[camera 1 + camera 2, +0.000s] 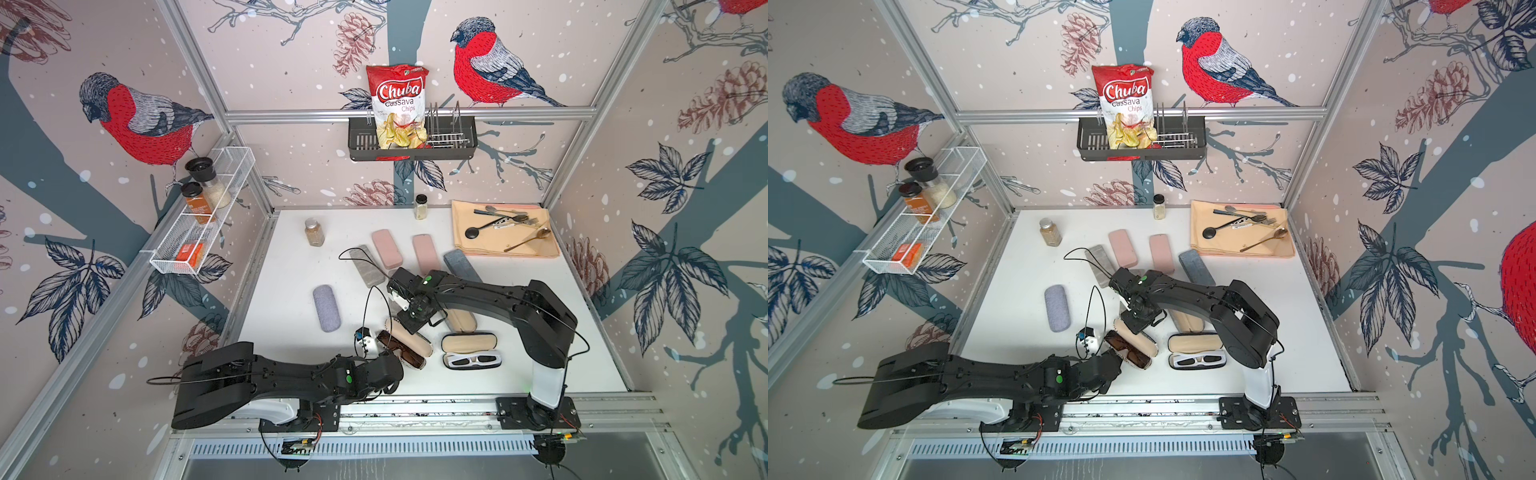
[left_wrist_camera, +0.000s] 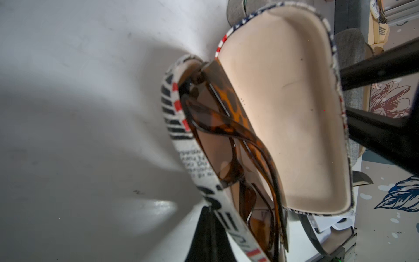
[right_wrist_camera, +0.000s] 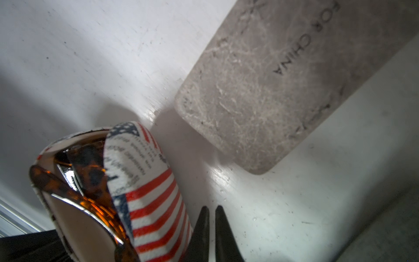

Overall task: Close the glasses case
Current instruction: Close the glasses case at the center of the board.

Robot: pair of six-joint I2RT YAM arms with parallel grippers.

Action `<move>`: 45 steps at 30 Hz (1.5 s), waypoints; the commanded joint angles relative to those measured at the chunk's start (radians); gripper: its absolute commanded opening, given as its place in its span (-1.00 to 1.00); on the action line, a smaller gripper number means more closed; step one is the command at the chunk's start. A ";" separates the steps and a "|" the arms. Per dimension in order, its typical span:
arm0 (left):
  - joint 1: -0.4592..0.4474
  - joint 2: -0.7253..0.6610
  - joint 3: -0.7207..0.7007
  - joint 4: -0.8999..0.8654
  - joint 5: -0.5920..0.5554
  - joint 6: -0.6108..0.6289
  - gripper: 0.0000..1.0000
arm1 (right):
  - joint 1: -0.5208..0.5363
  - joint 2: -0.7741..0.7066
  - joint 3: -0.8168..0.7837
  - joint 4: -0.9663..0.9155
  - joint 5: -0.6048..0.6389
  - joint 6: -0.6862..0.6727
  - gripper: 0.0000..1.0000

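Right wrist view gives me the all-but-closed, empty right gripper (image 3: 211,217) just behind the raised lid of the glasses case (image 3: 149,192), which lies diagonally, front-centre on the worktop (image 1: 291,257), with the closed left gripper (image 1: 390,360) at its opposite rim.

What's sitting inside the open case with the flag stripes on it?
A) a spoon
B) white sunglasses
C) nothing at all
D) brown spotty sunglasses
D: the left wrist view shows brown tortoiseshell sunglasses lying in the bottom half of the flag-print case, whose lid stands open.
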State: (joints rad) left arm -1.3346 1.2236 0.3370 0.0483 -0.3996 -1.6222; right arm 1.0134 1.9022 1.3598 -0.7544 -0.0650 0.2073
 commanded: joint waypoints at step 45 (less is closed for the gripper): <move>0.091 0.001 -0.015 0.097 0.034 0.082 -1.00 | 0.120 0.021 0.040 0.002 -0.099 0.046 -0.74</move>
State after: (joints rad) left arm -1.2499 1.2304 0.3244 0.0731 -0.3584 -1.5616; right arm 1.1244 1.9202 1.3952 -0.7761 -0.0860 0.2413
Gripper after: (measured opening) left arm 0.049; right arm 0.132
